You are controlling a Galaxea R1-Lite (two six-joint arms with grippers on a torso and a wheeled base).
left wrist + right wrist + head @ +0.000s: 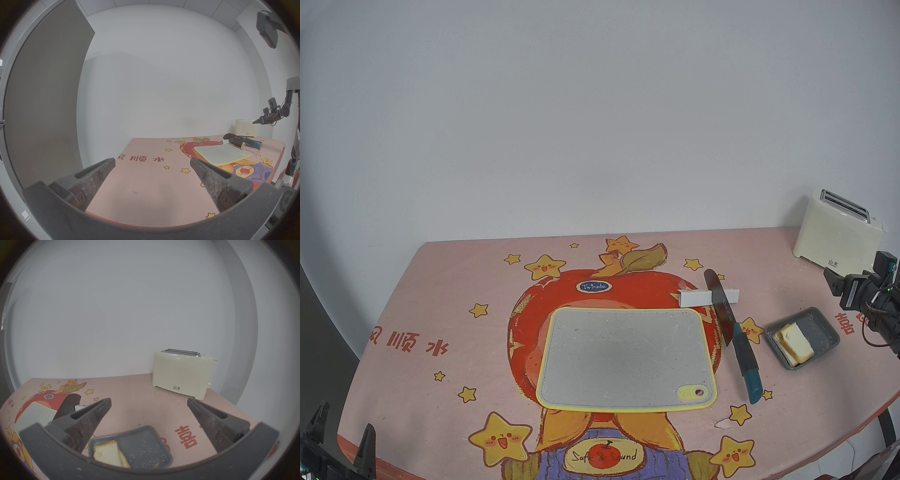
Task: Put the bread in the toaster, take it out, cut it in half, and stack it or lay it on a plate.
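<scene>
Bread slices lie at one end of a grey plate on the table's right side. A cream toaster stands at the far right corner, its slots showing nothing in them. A knife with a dark blade and teal handle rests propped on a small white block, right of the grey cutting board. My right gripper hangs open above the plate, holding nothing. My left gripper is open over the table's near left corner.
The pink tabletop carries a printed apple cartoon with stars. A plain wall runs behind the table, and a dark panel stands to its left. Bare table stretches left of the cutting board.
</scene>
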